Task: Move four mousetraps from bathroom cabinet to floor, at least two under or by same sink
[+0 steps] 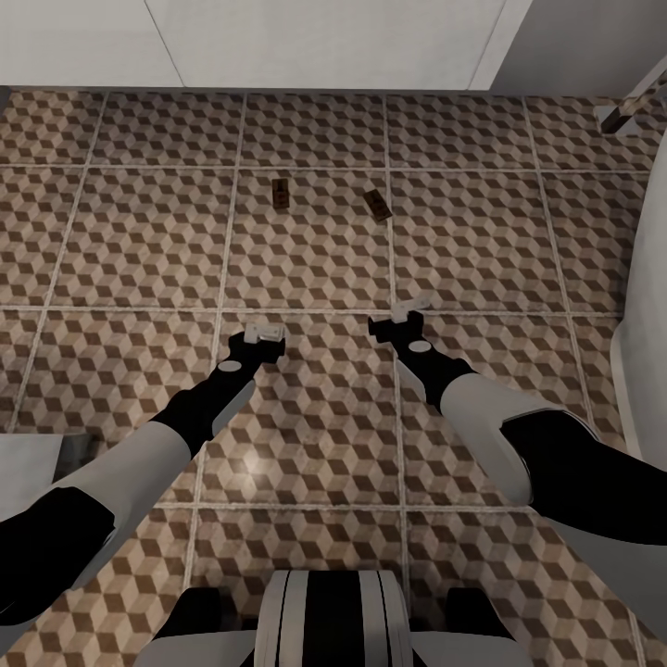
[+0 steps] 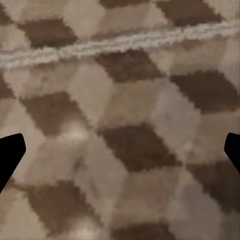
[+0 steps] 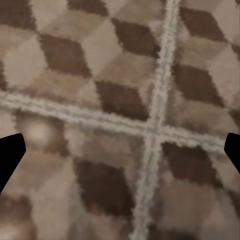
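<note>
Bathroom floor point(image 1: 306, 269) of cube-patterned tiles in brown, beige and white, seen from above with both arms reaching forward and low over it. Two mousetraps lie flat on the far part of the floor: the left mousetrap point(image 1: 282, 193) sits squarely on one tile, the right mousetrap point(image 1: 377, 204) lies tilted, on or just beside a grout line; the two are near each other but apart, and both are well beyond the arms. The left tool point(image 1: 263, 331) hangs over the floor with its pale fingers spread and nothing between them; in the left wrist view its dark fingertips point(image 2: 11, 152) stand at opposite edges with bare tile between. The right tool point(image 1: 409, 308) is likewise spread and empty, over a crossing of grout lines that the right wrist view shows between its fingertips point(image 3: 11, 152). A white panelled surface point(image 1: 324, 42) runs along the far edge of the floor. A white curved body point(image 1: 648, 306) borders the floor at the right, and a pale grey block point(image 1: 28, 463) stands at the near left. Nothing lies between the tools and the mousetraps.
</note>
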Robot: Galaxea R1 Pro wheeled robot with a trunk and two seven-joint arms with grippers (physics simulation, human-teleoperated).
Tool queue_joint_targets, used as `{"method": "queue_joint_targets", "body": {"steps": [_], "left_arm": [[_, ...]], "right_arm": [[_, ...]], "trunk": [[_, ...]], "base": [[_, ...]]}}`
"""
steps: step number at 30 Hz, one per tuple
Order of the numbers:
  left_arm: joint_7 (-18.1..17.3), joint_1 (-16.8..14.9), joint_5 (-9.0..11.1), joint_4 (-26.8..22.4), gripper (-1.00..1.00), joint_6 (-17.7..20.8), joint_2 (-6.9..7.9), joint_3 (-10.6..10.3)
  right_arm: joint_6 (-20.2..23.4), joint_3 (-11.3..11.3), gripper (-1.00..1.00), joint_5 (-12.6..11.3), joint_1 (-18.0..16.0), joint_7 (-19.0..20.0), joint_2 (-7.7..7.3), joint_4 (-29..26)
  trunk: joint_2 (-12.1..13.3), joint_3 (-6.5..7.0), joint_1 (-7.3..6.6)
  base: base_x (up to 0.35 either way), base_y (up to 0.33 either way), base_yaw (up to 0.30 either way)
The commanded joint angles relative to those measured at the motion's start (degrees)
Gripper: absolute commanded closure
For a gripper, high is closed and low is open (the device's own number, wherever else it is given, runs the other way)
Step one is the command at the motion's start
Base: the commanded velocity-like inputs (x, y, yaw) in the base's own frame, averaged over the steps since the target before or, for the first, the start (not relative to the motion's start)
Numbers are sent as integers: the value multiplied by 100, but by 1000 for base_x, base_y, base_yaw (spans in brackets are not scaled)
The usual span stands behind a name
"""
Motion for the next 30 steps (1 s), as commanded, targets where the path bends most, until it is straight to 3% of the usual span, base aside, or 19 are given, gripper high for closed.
{"method": "queue_joint_targets", "body": {"steps": [1,30], "left_arm": [[55,-5,45,-19,-100,23,10,-48],[89,13,52,-579,-100,106,44,-47]], "right_arm": [[-27,32,-100,13,-4,-33,2,13],[-154,25,-100,5,-4,-63,-8,59]], "trunk": [[-1,-3,-1],[-1,-3,-1]], "base": [[0,0,0],[0,0,0]]}}
